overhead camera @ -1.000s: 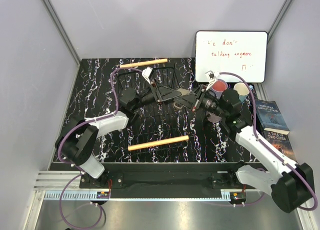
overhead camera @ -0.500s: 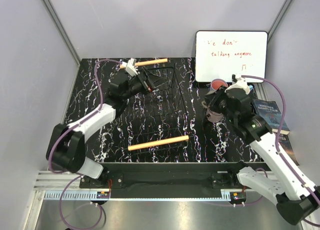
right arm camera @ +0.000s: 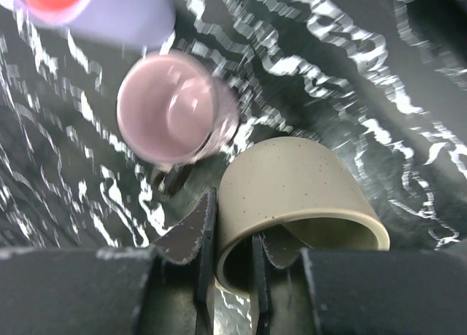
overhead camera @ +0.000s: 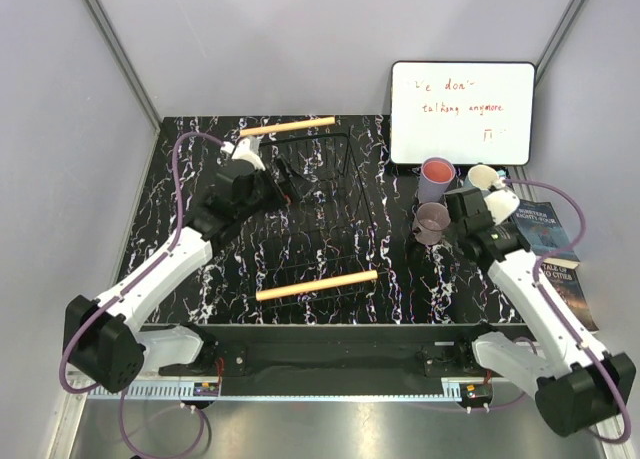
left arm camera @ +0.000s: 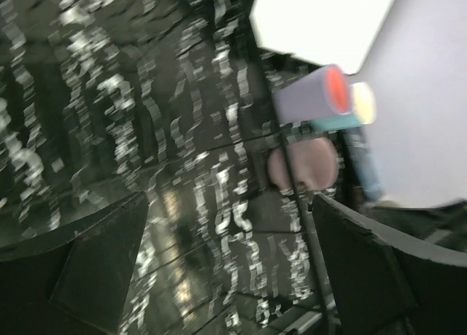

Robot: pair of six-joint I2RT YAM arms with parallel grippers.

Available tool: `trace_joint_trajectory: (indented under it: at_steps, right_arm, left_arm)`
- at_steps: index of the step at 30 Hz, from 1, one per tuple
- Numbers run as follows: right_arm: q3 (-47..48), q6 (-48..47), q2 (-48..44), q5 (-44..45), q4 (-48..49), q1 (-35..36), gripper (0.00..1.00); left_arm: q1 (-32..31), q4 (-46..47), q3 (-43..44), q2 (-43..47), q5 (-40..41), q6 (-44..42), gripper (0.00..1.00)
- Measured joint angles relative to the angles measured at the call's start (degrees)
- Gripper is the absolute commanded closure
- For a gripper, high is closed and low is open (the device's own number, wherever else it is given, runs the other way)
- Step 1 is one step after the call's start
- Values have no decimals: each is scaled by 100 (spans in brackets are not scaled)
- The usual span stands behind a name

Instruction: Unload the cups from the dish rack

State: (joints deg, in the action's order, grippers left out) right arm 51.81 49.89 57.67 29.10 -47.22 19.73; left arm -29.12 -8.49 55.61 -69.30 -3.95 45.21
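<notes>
Four cups are in view, all to the right of the dish rack [overhead camera: 325, 214]. The olive-grey mug [right arm camera: 299, 193] is gripped by the right pincer [right arm camera: 230, 258], which is nearly closed with one finger outside the mug's wall and one inside. Whether the mug rests on the worktop [overhead camera: 200, 179] or hangs just above it cannot be told. Just beside the mug stands the dusty mauve-pink cup [right arm camera: 171, 105], upright with its mouth open upward. Beyond it stands the lavender purple cup [overhead camera: 436, 187], with a coral red inside. The light blue cup [overhead camera: 483, 177] stands close to the right of that cup.

The dish rack is a raised black wire frame in the middle of the black marbled worktop, with a light wooden bar at each end. The left pincer [overhead camera: 285, 189] hovers above the rack's far left part, its jaws spread wide and holding nothing.

A whiteboard [overhead camera: 462, 112] with red writing leans behind the cups, and two books [overhead camera: 545, 234] lie at the right edge.
</notes>
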Motion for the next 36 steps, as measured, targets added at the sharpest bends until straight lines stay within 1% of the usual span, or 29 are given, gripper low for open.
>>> trace_joint_trajectory:
  at_steps: [4, 9, 13, 17, 25, 31, 36]
  right_arm:
    - [11, 0, -245, 125, -111, -581, 100]
    - [11, 20, 243, -37, -157, -1143, 100]
    - [68, 144, 925, -332, -164, -1316, 100]
    - [426, 286, 1714, -647, -227, -1508, 100]
    - [1003, 409, 2317, -796, -170, -1845, 100]
    - [973, 404, 2885, -826, -26, -2212, 100]
    - [625, 378, 3042, -885, 260, -2328, 100]
  left_arm:
    - [-4, -546, -92, 35, 339, -9, 1]
    - [-7, -907, -92, 28, 557, 98, 1]
    - [-9, -1137, -90, -4, 640, 179, 1]
    - [-9, -1292, -90, -28, 704, 205, 1]
    - [-20, -1421, -90, -76, 739, 267, 1]
    - [-26, -1558, -90, -181, 741, 280, 1]
    - [-28, -1591, -90, -190, 741, 282, 1]
